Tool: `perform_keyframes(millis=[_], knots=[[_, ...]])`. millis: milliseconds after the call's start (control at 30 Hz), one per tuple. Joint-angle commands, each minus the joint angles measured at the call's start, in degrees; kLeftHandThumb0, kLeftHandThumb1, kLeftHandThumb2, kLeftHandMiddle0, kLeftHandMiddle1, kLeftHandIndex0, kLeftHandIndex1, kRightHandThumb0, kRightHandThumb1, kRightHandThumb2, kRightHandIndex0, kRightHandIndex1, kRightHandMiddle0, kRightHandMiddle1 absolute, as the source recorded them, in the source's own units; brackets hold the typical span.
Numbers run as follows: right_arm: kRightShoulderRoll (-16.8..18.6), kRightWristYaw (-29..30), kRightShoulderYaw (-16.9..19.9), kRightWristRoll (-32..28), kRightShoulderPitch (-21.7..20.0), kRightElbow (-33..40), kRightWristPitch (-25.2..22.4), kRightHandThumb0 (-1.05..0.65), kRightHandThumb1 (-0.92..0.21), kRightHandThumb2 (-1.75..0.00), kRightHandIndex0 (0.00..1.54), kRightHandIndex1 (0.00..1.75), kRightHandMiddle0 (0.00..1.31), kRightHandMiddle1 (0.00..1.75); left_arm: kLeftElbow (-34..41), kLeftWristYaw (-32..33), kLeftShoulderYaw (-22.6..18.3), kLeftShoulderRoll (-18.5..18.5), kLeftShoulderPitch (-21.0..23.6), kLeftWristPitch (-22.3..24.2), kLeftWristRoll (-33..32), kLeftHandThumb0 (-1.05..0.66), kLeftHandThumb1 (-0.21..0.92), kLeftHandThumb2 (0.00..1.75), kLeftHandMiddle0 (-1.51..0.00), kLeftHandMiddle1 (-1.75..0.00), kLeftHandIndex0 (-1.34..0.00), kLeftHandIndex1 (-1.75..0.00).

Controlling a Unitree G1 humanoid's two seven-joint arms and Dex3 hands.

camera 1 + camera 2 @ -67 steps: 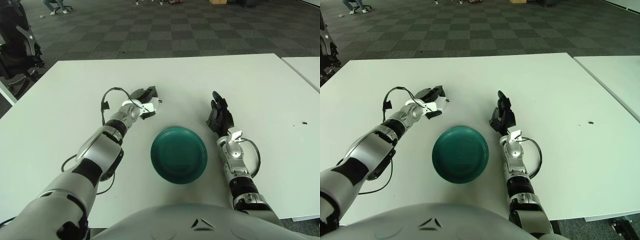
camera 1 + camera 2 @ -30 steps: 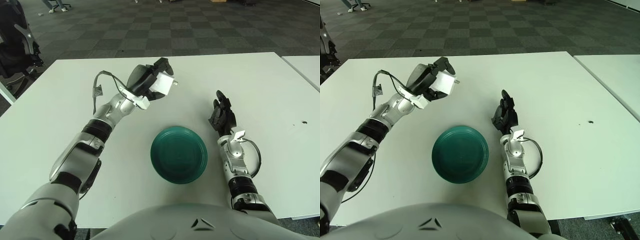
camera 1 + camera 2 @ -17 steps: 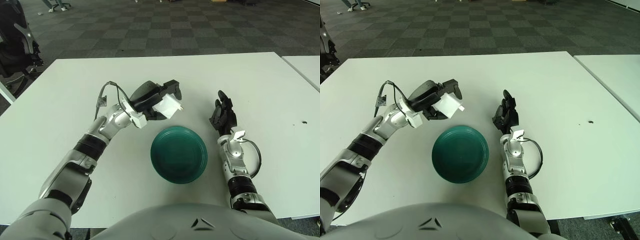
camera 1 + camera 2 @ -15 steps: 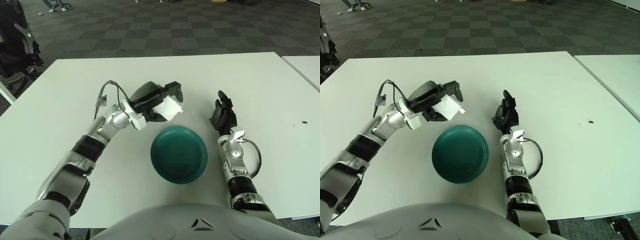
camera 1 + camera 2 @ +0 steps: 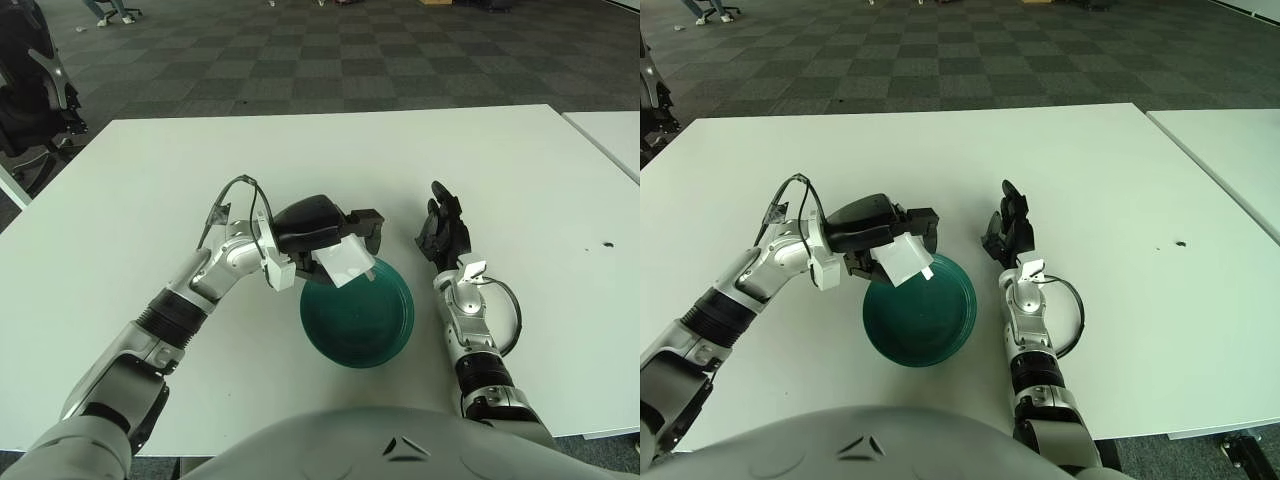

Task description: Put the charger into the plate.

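Observation:
My left hand is curled around a white charger and holds it just above the far-left rim of the dark green plate. The same charger hangs over the plate in the right eye view, gripped by the left hand. The charger's body tilts down toward the plate. I cannot tell whether it touches the plate. My right hand shows to the right of the plate, fingers extended, holding nothing.
The plate sits on a white table. A second white table stands at the right edge, with a small dark speck on the main table near it. Black chair parts show at the far left.
My left hand has carried the charger from the table's left-middle up, then down and right, until it hangs over the plate's left rim. The right hand has stayed put.

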State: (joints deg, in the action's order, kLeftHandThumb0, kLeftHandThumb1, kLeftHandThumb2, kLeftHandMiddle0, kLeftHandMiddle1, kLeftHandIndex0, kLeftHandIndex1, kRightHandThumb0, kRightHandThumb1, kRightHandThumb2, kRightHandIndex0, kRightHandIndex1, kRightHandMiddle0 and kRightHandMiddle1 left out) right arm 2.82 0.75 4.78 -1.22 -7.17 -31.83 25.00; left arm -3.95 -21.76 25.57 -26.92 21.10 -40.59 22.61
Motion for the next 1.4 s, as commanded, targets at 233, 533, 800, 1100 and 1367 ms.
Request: perform_keyframes(millis=[233, 533, 800, 1100, 1367], knots=[[1.03, -0.47, -1.02, 0.72, 6.2, -8.57, -3.12, -0.76, -0.92, -0.99, 0.09, 0.01, 0.0, 0.36, -1.0, -4.58, 1.58, -0.52, 0.1, -3.3, -1.61, -0.48, 0.32, 1.31, -1.11, -1.75, -0.61, -1.75], [1.13, -1.52, -1.47, 0.79, 6.32, -8.48, -1.62, -0.76, -0.92, -1.0, 0.1, 0.01, 0.0, 0.39, -2.18, -5.86, 1.98, -0.31, 1.14, -5.13, 0.55, -0.48, 0.32, 1.31, -1.14, -1.75, -0.61, -1.75], [1.23, -3.3, -0.54, -0.43, 5.69, -9.59, -1.14, -0.77, -0.92, -1.02, 0.09, 0.0, 0.0, 0.33, -2.51, -7.13, 2.23, 0.32, 0.9, -2.87, 2.06, -0.47, 0.33, 1.29, -1.13, -1.75, -0.6, -1.75], [0.91, -4.08, -0.47, -0.18, 5.98, -9.38, -1.5, -0.78, -0.92, -1.02, 0.08, 0.0, 0.0, 0.34, -3.02, -5.15, 1.93, 1.72, 0.97, -2.13, 6.03, -0.4, 0.64, 0.9, -0.87, -1.75, -0.38, -1.75], [2.11, -6.01, 0.44, -2.57, 5.31, -9.37, -0.61, -0.76, -0.92, -1.04, 0.1, 0.01, 0.0, 0.4, -2.02, -8.06, 2.72, 1.21, 1.23, 0.22, 8.11, -0.82, 0.9, 0.81, -0.27, -1.32, -0.09, -1.32]])
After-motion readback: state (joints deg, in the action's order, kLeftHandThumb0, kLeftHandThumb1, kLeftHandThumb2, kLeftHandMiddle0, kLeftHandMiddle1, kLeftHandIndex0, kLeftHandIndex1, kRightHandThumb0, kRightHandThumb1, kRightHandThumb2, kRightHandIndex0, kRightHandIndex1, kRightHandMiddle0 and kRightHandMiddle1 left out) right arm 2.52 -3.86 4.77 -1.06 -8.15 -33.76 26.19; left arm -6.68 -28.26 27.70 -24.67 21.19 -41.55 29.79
